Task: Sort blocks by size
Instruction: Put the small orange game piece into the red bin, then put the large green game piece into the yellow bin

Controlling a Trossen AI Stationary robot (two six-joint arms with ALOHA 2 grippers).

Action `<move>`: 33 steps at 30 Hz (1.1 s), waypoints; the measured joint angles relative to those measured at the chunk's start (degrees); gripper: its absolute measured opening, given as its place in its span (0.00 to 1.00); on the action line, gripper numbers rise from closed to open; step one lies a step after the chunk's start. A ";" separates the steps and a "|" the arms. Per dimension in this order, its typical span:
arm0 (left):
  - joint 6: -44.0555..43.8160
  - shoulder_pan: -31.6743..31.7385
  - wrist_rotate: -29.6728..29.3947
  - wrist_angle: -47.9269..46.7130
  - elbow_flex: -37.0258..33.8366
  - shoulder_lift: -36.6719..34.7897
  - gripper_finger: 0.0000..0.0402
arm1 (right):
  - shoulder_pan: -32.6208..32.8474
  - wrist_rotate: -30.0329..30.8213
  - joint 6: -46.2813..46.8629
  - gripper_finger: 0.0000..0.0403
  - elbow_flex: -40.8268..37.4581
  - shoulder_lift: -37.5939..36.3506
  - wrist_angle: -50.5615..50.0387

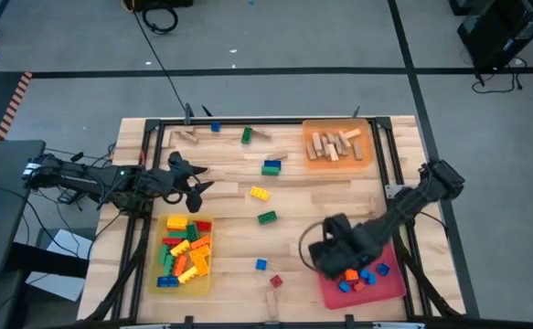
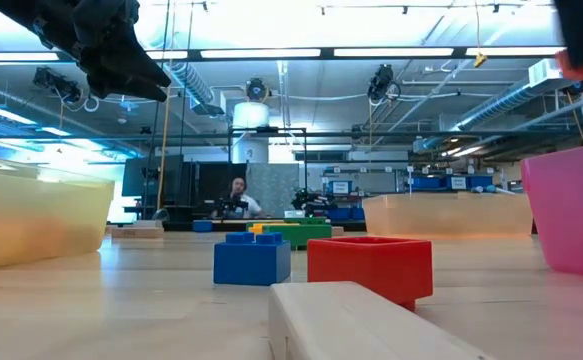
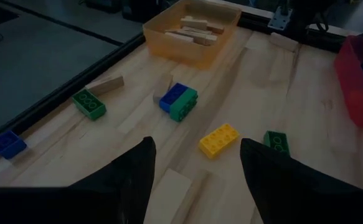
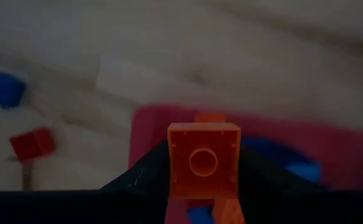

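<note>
Orange block (image 4: 203, 160), red tray (image 1: 389, 285)

The tabletop (image 1: 321, 183) holds three trays with loose blocks (image 1: 266, 192) scattered in the middle between them. Taking that middle as the landmark, one tray (image 1: 186, 280) full of blocks sits to its left. A tray of wooden pieces (image 1: 367, 163) sits behind it on the right, and a third tray (image 1: 399, 285) lies in front on the right.

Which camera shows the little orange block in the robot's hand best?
The right wrist view: the orange block fills the middle, pinched in the right hand above the red tray. The high view hides it under the arm; the low view catches only an orange corner.
</note>
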 joint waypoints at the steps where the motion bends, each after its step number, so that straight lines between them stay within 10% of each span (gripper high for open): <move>1: 0.00 0.00 0.00 -0.02 0.00 0.00 0.60 | 0.85 -0.61 1.84 0.38 -1.51 0.00 2.18; 10: -0.04 -0.02 1.49 -0.02 0.00 0.02 0.60 | 3.87 -2.38 11.18 0.38 -13.68 0.07 20.00; 33: -0.04 -0.02 1.51 0.01 0.00 0.02 0.60 | 3.74 -5.37 11.10 0.65 -20.07 0.11 25.40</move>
